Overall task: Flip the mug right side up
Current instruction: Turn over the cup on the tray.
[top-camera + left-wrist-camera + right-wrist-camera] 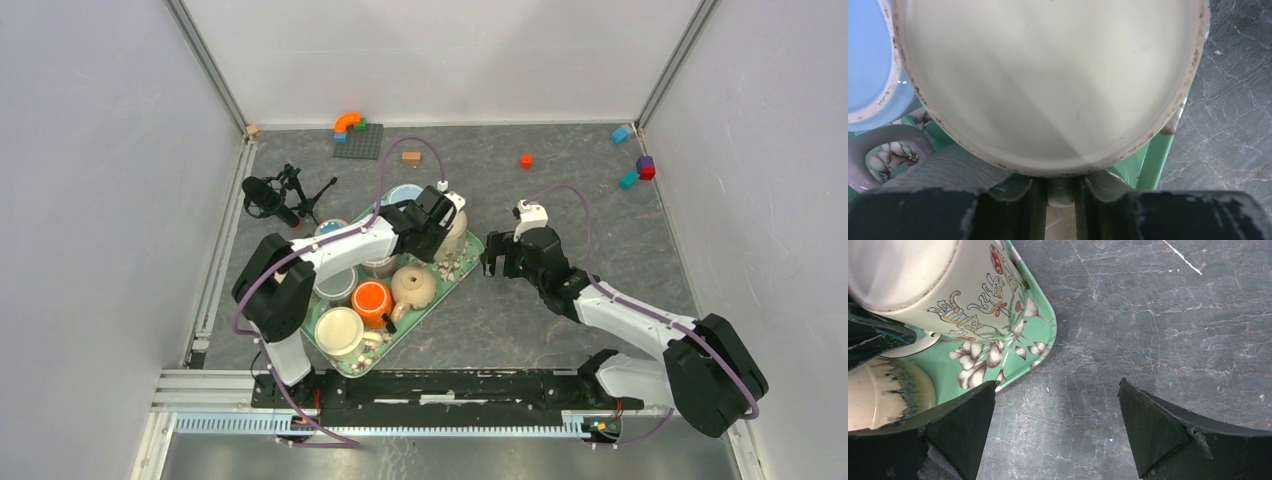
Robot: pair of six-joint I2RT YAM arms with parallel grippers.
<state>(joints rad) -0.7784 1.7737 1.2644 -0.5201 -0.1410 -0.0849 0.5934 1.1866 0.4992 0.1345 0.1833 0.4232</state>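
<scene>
Cream, cat-painted mug [933, 285]: all three cameras

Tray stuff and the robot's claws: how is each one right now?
cat mug: standing at a corner of the tray, seemingly bottom up, handle pinched.
left gripper: shut on the cat mug's handle.
right gripper: open, empty, over the table beside the tray.
round tan mug: bottom up on the tray.
orange cup: on the tray, untouched.

Top camera high behind, looking down on the table [650, 240], both wrist cameras close, sharing mug [948, 290] and tray [1045, 325] corner
</scene>
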